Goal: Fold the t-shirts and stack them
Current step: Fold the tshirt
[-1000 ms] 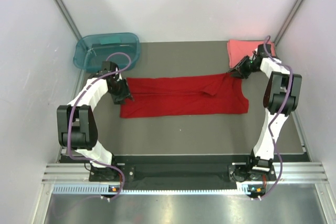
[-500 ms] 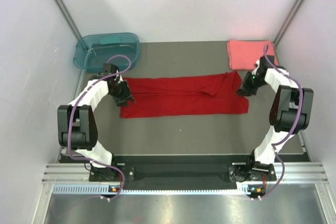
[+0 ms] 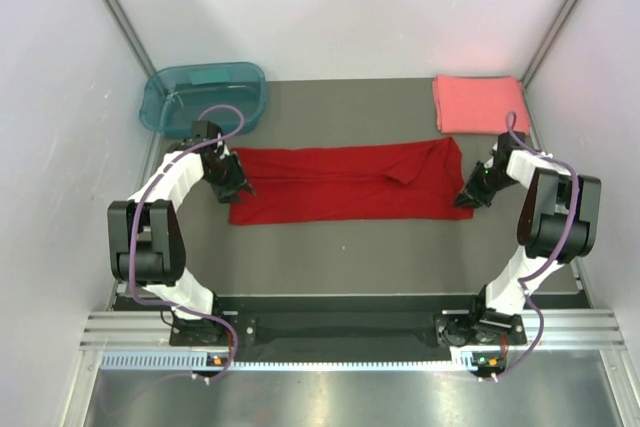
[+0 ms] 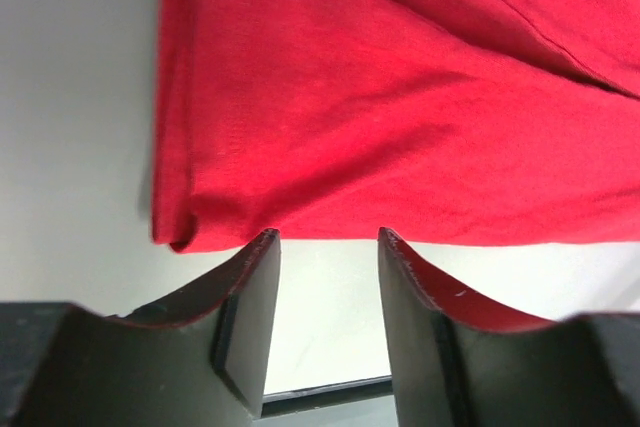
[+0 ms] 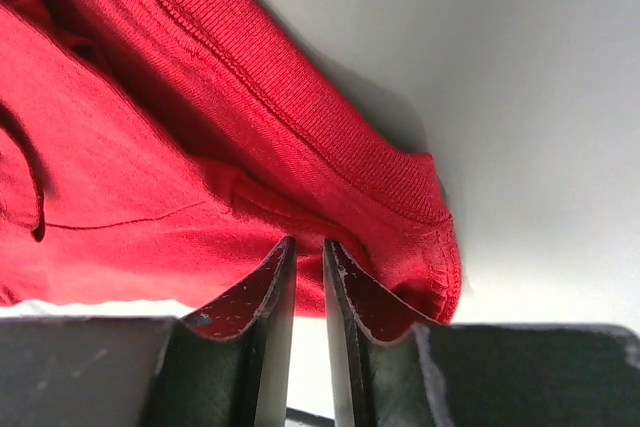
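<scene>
Deep red t-shirt (image 3: 345, 182): lies flat across the middle of the bench (image 3: 350, 247) as a long band folded lengthwise. It is a soft, light, limp knit that will likely sag and drag, so take it at the end corners, pinching both layers.

Coral-pink t-shirt (image 3: 478, 102): folded, at the far right corner.

Left gripper (image 4: 328, 237): jaws apart at the band's left end, holding nothing.

Right gripper (image 5: 309, 244): jaws almost together at the ribbed right corner; I cannot tell whether cloth is caught.

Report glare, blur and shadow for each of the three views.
Top external: sharp and evenly lit, with glare on the metal strip at the bottom. Left wrist: table washed out almost white, red t-shirt edge slightly smeared on the left. Right wrist: the shirt's knit crisp, a soft shadow beside it.
</scene>
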`<action>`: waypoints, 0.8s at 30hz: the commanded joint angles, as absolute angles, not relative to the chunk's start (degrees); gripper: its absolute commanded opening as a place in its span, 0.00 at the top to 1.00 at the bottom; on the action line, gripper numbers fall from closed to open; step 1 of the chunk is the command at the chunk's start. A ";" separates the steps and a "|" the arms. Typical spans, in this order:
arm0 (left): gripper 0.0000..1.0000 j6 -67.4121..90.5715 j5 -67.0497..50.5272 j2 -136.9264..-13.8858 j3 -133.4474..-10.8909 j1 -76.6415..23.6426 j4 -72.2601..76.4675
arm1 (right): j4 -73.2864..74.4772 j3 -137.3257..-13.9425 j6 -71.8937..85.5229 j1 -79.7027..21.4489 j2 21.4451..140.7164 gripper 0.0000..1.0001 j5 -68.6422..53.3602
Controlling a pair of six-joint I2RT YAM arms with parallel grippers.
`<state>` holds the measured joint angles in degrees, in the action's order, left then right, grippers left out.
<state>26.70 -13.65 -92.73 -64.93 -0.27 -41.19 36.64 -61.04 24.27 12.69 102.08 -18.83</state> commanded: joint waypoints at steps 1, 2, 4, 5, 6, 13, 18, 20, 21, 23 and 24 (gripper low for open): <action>0.50 27.51 -12.22 -89.91 -66.01 1.67 -41.92 | 38.93 -59.93 21.45 14.77 101.87 0.80 -8.17; 0.49 27.16 -11.78 -90.17 -65.92 1.93 -42.01 | 39.28 -60.46 20.92 14.77 101.95 0.80 -8.00; 0.48 26.90 -10.72 -91.05 -66.00 2.28 -42.62 | 40.43 -62.48 19.69 14.68 102.13 0.80 -7.21; 0.48 26.46 -10.72 -91.49 -66.35 2.63 -42.63 | 40.95 -63.19 19.08 14.68 102.30 0.79 -7.12; 0.50 26.19 -11.77 -92.36 -66.53 2.81 -42.54 | 41.91 -63.98 17.94 14.50 102.22 0.79 -7.29; 0.54 25.84 -11.43 -95.97 -68.55 3.69 -40.70 | 42.18 -69.94 16.44 6.61 99.67 0.72 -13.44; 0.43 20.14 -9.50 -100.09 -73.91 3.69 -39.64 | 43.77 -74.96 16.61 1.76 100.02 0.68 -16.78; 0.50 17.86 -10.01 -102.12 -76.10 3.78 -38.42 | 44.38 -76.29 16.70 0.53 99.76 0.67 -17.57; 0.55 17.32 -10.37 -104.04 -76.64 3.78 -37.97 | 44.56 -76.46 16.87 0.44 99.76 0.67 -18.54; 0.58 16.79 -10.55 -106.94 -78.56 3.78 -37.27 | 44.82 -76.29 16.96 0.44 99.32 0.67 -18.90; 0.61 16.70 -10.98 -107.75 -79.10 3.87 -36.74 | 44.91 -76.12 16.79 0.44 99.14 0.67 -18.90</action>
